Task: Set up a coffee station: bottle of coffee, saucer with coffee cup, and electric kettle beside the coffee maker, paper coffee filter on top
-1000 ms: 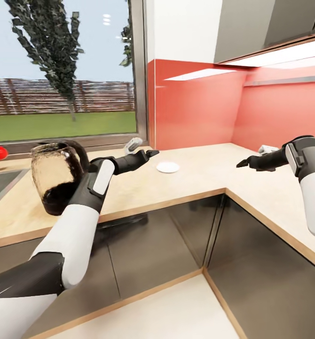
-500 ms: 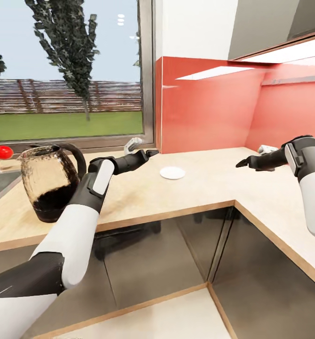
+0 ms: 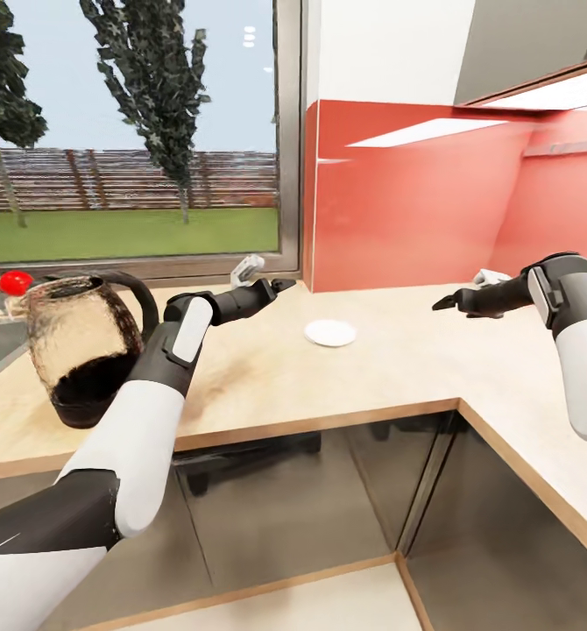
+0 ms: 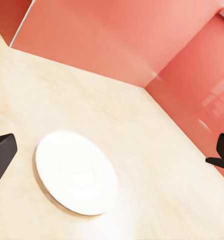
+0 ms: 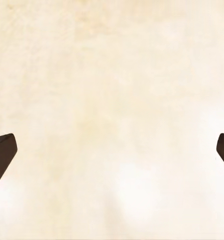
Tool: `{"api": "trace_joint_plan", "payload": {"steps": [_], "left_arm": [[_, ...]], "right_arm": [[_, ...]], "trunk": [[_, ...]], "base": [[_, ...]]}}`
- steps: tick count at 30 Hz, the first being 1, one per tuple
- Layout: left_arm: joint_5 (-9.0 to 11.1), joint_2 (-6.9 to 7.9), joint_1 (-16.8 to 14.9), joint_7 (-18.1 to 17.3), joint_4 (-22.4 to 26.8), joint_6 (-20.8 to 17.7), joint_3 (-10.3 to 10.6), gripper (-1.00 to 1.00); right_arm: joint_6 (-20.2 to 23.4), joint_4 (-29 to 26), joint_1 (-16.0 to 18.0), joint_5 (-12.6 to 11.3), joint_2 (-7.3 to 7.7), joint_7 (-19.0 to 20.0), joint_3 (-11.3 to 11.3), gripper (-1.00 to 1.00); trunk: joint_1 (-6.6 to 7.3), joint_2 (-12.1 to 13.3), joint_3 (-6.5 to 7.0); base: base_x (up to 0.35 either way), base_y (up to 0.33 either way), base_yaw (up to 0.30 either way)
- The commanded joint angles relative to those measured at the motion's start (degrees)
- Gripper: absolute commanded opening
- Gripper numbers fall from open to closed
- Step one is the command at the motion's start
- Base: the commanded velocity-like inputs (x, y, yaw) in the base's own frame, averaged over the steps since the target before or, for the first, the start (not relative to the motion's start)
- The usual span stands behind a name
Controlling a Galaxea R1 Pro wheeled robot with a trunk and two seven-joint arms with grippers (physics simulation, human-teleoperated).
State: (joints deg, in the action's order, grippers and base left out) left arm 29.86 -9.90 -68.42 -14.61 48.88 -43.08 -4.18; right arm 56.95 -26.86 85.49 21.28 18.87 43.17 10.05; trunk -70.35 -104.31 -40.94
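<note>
Head view has the electric kettle (image 3: pixel 81 349) at left of frame on the kitchen countertop (image 3: pixel 399 368), the saucer (image 3: pixel 330 333) lying bare near centre. Both arms hang above the worktop, left gripper (image 3: pixel 272 285) and right gripper (image 3: pixel 444 303) spread apart, grasping nothing.

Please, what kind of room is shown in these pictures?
Most likely a home kitchen: a light wood-grain countertop runs around a corner over dark cabinet fronts, with a red backsplash behind. An electric kettle and a white saucer stand on it.
</note>
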Motion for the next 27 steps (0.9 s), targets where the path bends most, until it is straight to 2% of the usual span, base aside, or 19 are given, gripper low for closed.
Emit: {"api": "trace_joint_plan", "payload": {"steps": [1, 27], "left_arm": [[-0.06, -0.1, -0.06, -0.22, -0.01, -0.42, -0.31, 1.0], [-0.06, -0.1, -0.07, -0.24, -0.01, -0.46, -0.32, 1.0]], "right_arm": [[0.18, -0.05, 0.03, 0.6, -0.01, 0.57, 0.32, 1.0], [0.18, 0.06, 0.03, 0.6, -0.01, 0.77, 0.32, 1.0]], "trunk": [[-0.01, -0.03, -0.06], [-0.01, -0.03, -0.06]], "base": [[0.201, -0.227, 0.12], [0.174, -0.021, 0.01]]}}
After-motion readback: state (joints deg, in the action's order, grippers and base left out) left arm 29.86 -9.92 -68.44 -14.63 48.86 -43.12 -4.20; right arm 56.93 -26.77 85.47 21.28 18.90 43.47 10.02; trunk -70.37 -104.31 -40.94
